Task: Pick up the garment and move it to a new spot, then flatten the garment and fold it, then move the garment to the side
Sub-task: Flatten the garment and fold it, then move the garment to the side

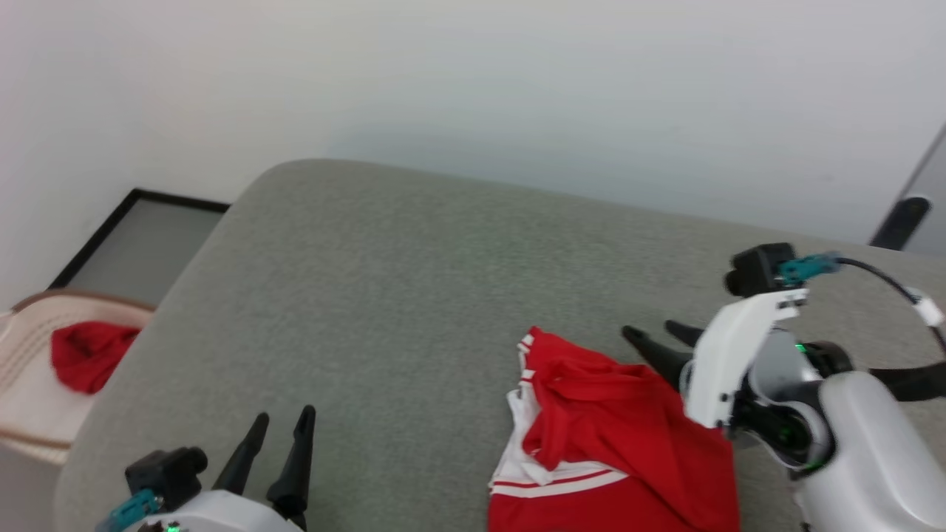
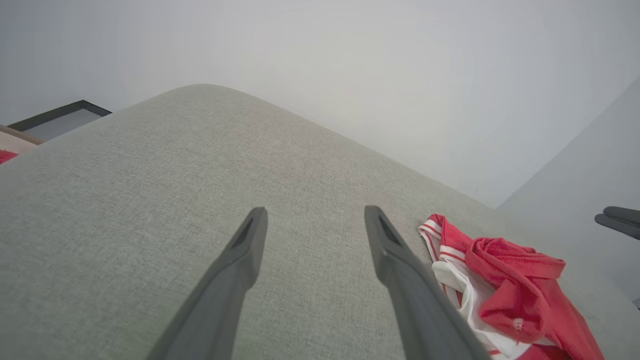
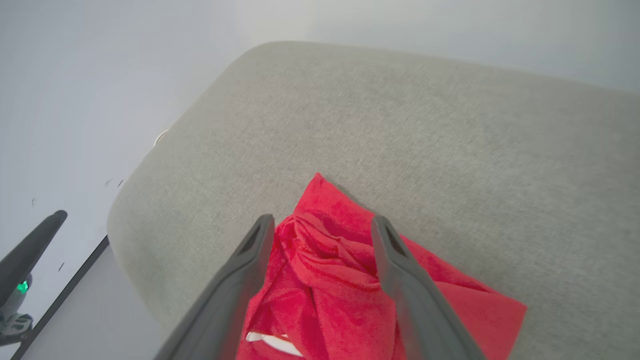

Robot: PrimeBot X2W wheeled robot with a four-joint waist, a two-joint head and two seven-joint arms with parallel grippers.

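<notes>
While garment [image 1: 628, 432] lies crumpled, right gripper [image 1: 648, 327] splayed above

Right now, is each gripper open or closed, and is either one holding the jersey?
Left gripper: open, empty, over the bare grey cushion.
Right gripper: open, well above the crumpled garment, not gripping it.

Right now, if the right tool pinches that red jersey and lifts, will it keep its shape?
Probably not: the jersey lies crumpled in soft folds, so it should sag from one pinch. Likely light, since the cloth looks thin. Pushed across the textured cushion, it may bunch rather than slide.
</notes>
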